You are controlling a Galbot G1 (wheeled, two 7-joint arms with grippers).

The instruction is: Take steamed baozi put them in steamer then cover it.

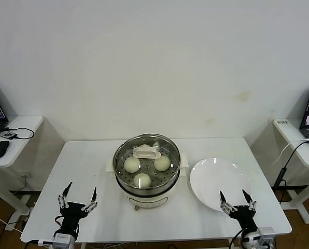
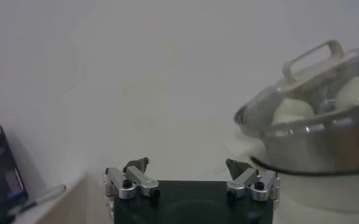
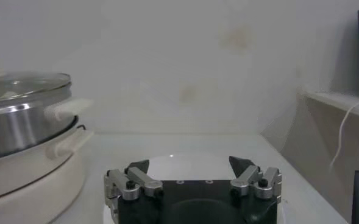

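The steamer (image 1: 146,174) stood at the centre of the table (image 1: 92,171), with the cover (image 1: 146,155) on it. Three baozi (image 1: 142,180) showed through the cover — a fourth lay mostly hidden behind its handle. The plate (image 1: 216,179) lay just right of the steamer. The left gripper (image 1: 78,198) sat at the table's front-left edge; the right gripper (image 1: 236,199) sat at the front right — over the plate's near rim.
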